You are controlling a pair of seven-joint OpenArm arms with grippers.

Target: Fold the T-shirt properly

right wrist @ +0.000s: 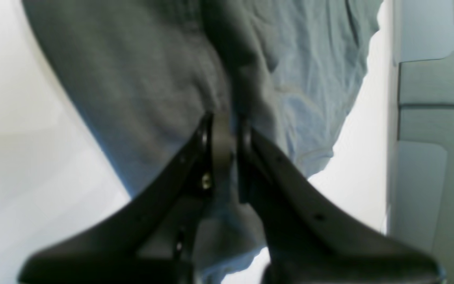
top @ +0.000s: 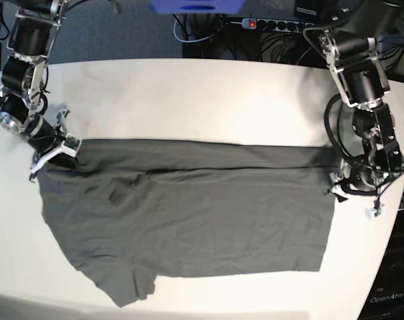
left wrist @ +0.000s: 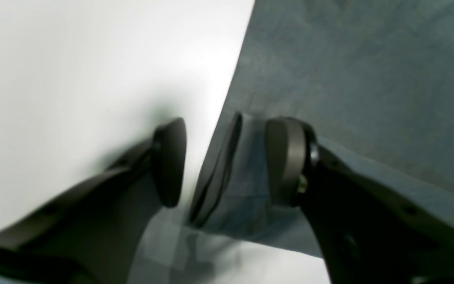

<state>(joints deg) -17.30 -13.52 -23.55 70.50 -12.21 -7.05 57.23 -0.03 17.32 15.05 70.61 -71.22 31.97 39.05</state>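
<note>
The dark olive-grey T-shirt (top: 189, 213) lies spread across the white table (top: 189, 93), its top strip folded over along the far edge. At the shirt's upper left corner my right gripper (top: 63, 155) is shut. In the right wrist view that right gripper (right wrist: 229, 132) pinches a bunched ridge of the T-shirt (right wrist: 140, 79). My left gripper (top: 337, 189) is at the shirt's right edge. The left wrist view shows the left gripper (left wrist: 227, 161) open, straddling a raised lip of the T-shirt (left wrist: 349, 79). One of its fingers (left wrist: 286, 161) rests on the cloth and the other stands over bare table.
Past the far side of the table are a power strip (top: 275, 24) with a red switch and tangled cables. The table's right edge (top: 395, 220) lies just beyond my left arm. Grey floor panels (right wrist: 428, 118) show beyond the table edge in the right wrist view.
</note>
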